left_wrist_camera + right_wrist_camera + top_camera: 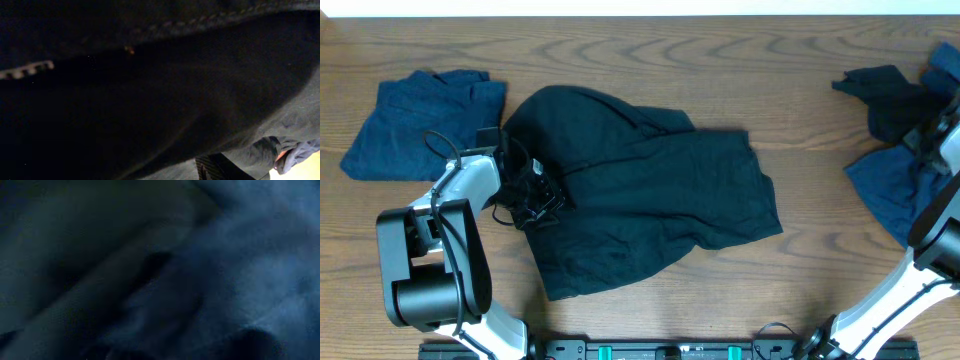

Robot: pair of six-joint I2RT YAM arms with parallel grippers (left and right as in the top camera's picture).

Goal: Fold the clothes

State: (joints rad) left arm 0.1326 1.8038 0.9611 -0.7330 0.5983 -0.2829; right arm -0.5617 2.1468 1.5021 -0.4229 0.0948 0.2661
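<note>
Left gripper [540, 200] is being held low at the left edge of the black shorts [660, 190], just right of a folded blue piece [415, 125] that is lying flat on the table [720, 60]. Whether its jaws are open or closed on the cloth cannot be told, because the left wrist view is being filled by dark fabric with a stitched seam near the top. The shorts are being shown spread and wrinkled over the middle of the table. At the far right, a pile [885, 150] of black and blue cloth is being touched by the right gripper [930, 140]. Its wrist view is being filled by blurred blue cloth, so its state cannot be told either.
</note>
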